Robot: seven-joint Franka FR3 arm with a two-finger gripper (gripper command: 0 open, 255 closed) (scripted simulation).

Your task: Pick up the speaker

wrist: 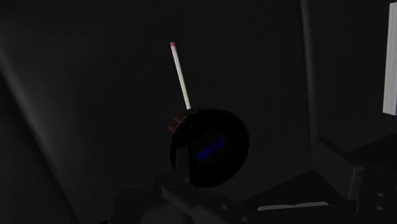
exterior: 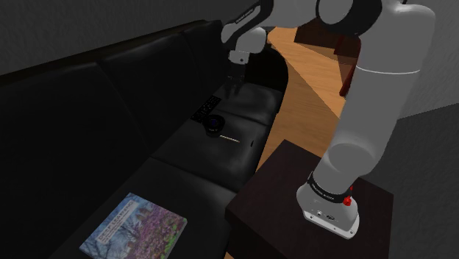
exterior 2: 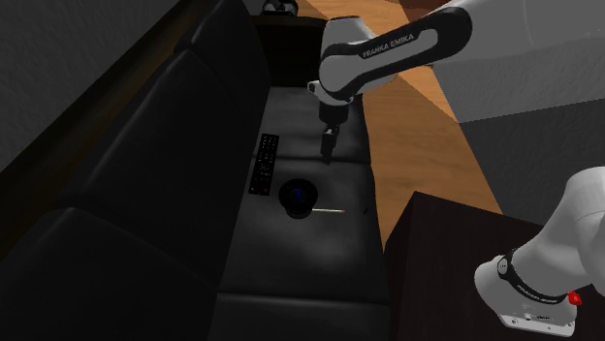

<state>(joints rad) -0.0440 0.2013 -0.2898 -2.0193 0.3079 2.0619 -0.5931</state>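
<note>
The speaker (exterior: 214,126) (exterior 2: 298,198) is a small round black object with a blue mark on top, resting on the seat of a black sofa (exterior: 110,110). My black gripper (exterior: 229,87) (exterior 2: 329,150) hangs above the seat cushion, a short way beyond the speaker and apart from it. In the wrist view the speaker (wrist: 210,147) lies ahead of the fingers (wrist: 356,184), which stand apart with nothing between them. The gripper is open.
A thin white pencil (exterior: 229,138) (exterior 2: 328,210) (wrist: 181,75) with a pink end lies right beside the speaker. A black remote (exterior: 205,108) (exterior 2: 265,163) lies near the backrest. A colourful book (exterior: 134,228) lies on the near seat. The dark stand (exterior: 287,199) borders the sofa's front.
</note>
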